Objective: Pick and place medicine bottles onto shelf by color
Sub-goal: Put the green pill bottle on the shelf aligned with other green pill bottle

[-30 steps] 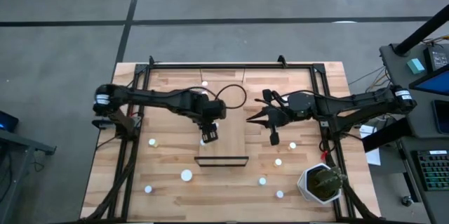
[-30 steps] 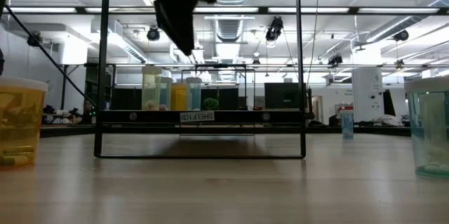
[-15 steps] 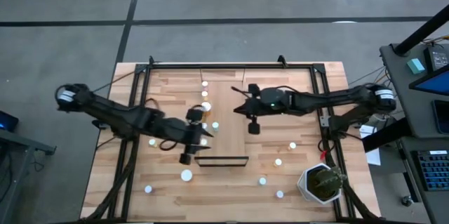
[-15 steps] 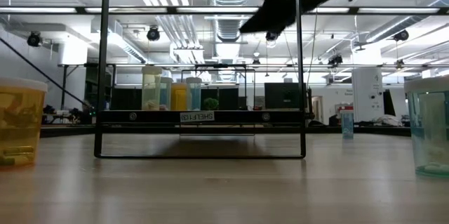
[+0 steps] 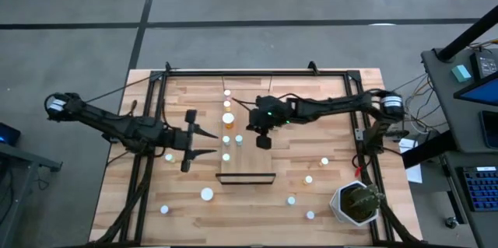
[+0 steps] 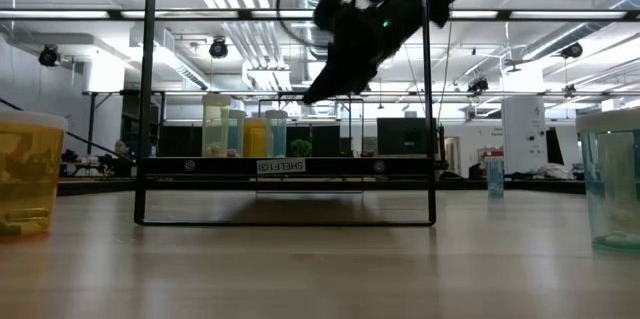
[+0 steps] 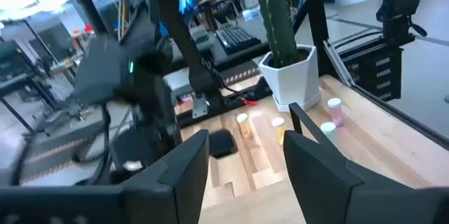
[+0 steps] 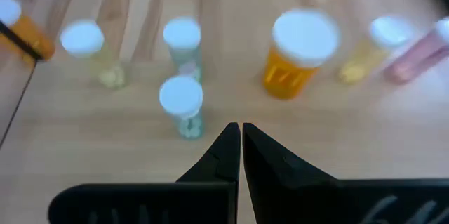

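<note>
A: Near edge first, high view: we see white-capped medicine bottles [image 5: 207, 194] scattered loose along the lower part of the slatted wooden tabletop [image 5: 179, 213]; the potted green cactus in a white pot [image 5: 356, 204] sits lower right.

B: Shelf?

A: The long light-wood shelf plank [image 5: 250, 147] lies at centre, its thin dark rail [image 5: 246, 178] at the lower end. A row of bottles stands on its left part, the orange-bodied, white-capped one [image 5: 228, 120] the biggest.

B: Left arm?

A: Left gripper [image 5: 204, 143] hangs left of centre, just left of the shelf, fingers spread and empty.

B: Right?

A: Right gripper [image 5: 264, 142] is over the plank's upper middle, fingers pressed together, nothing between them. In its wrist view we see the tips pointing toward a pale green bottle [image 8: 182, 104].
</note>
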Robot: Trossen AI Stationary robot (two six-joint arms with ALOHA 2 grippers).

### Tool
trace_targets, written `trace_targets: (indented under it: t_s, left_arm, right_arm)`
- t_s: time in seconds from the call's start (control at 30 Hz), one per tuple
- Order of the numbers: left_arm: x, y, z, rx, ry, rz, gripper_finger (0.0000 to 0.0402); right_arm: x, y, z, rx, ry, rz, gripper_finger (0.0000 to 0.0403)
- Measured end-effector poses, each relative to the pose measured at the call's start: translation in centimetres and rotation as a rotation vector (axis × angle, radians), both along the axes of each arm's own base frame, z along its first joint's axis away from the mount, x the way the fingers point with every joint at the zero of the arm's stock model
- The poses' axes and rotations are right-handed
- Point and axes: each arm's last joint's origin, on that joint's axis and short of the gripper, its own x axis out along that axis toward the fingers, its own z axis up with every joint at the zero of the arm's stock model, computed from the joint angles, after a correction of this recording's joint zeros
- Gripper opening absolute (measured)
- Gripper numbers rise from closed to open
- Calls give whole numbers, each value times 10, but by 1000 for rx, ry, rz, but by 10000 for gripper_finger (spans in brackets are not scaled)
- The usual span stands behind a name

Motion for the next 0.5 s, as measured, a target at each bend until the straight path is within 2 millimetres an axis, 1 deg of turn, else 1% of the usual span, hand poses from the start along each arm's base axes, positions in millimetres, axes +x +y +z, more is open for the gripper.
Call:
trace_targets:
  t_s: [0.2, 0.33, 0.5]
  left_arm:
    - [-13, 4, 0, -16, -81, 3, 168]
    - [-16, 5, -3, -15, -79, 3, 168]
    - [-14, 4, -4, -13, -72, 3, 168]
  right_arm:
    - [20, -16, -16, 92, 41, 49, 8]
    - [27, -17, -27, 113, 67, 71, 8]
    - [29, -16, -29, 151, 62, 116, 8]
